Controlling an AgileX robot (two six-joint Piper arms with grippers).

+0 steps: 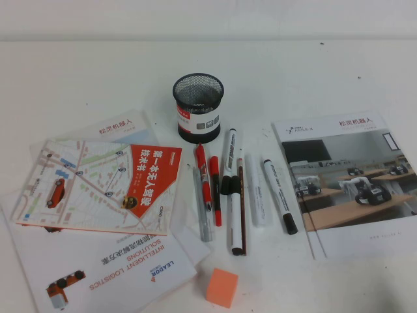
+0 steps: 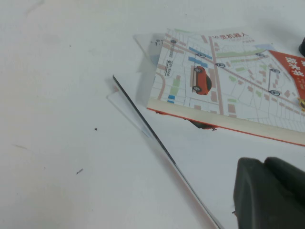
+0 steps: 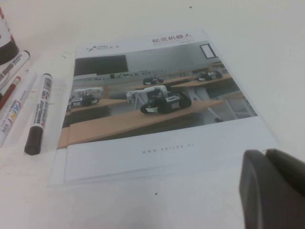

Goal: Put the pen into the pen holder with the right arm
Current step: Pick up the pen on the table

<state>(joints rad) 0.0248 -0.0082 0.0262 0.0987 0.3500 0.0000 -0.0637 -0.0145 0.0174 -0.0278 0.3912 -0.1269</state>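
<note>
The pen [image 1: 279, 195] is a white marker with a black cap, lying on the table just left of the robot brochure [image 1: 352, 182]. The right wrist view also shows the pen [image 3: 38, 113], its cap towards the robot. The pen holder [image 1: 197, 107], a black mesh cup with a white label, stands upright behind the row of pens. Neither arm appears in the high view. My right gripper [image 3: 264, 153] hovers shut and empty in front of that brochure [image 3: 157, 109]. My left gripper [image 2: 264, 163] is shut and empty beside the map booklet [image 2: 228, 86].
Left of the pen lie a capless white marker [image 1: 255, 195], two more black-capped markers [image 1: 228, 160] [image 1: 236, 218], a brown pencil [image 1: 242, 202], red pens [image 1: 202, 171] and a grey pen [image 1: 204, 212]. A map booklet [image 1: 104, 186] tops leaflets [image 1: 124, 267] at left. An orange block [image 1: 221, 287] sits near the front.
</note>
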